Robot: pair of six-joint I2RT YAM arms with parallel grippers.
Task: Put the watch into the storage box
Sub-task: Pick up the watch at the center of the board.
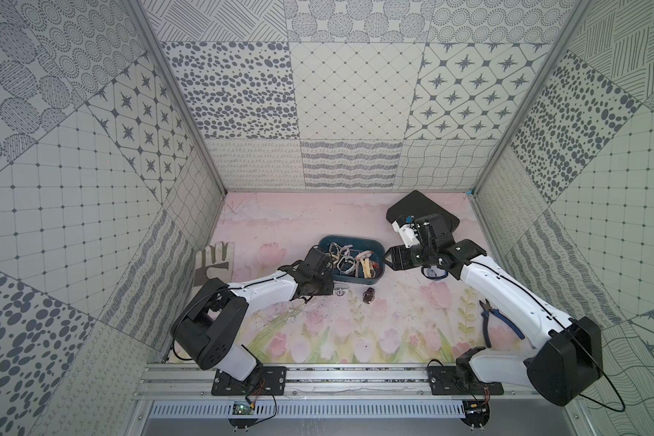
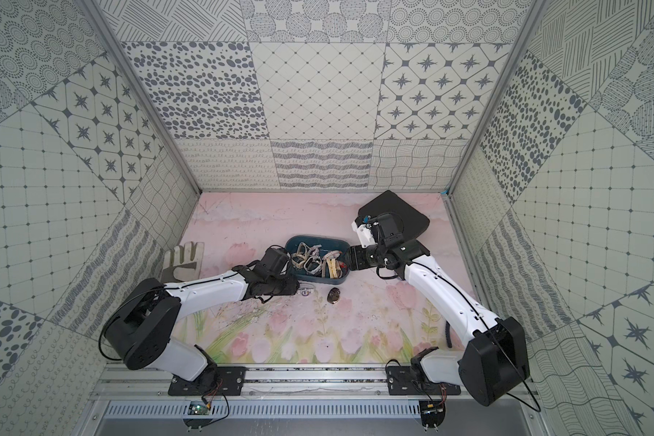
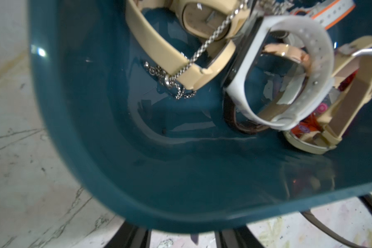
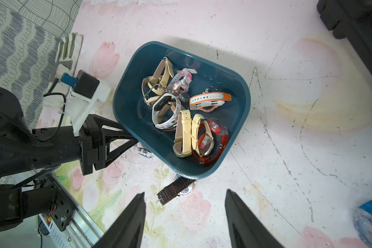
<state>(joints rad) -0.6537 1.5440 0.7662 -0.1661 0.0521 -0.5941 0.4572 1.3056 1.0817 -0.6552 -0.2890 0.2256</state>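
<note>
The storage box (image 1: 352,238) (image 2: 318,238) (image 4: 128,96) is a dark teal tub in mid-table and holds several watches. A watch (image 1: 369,295) (image 2: 334,295) (image 4: 172,190) with a dark brown strap lies on the table just outside the box's front wall. A small pale watch (image 1: 340,291) (image 4: 144,152) lies by the box's left front corner. My left gripper (image 4: 134,137) (image 3: 183,236) is open at table level. Its fingertips are against the box's outer wall and hidden under the rim (image 3: 138,214). My right gripper (image 4: 185,193) (image 1: 388,259) hangs open and empty above the box's right end.
A grey and white glove (image 1: 214,260) (image 4: 67,51) lies at the far left. A flat black case (image 1: 416,204) sits at the back right. Blue-handled pliers (image 1: 491,317) lie near the right wall. A blue and clear object (image 4: 369,219) rests under my right arm.
</note>
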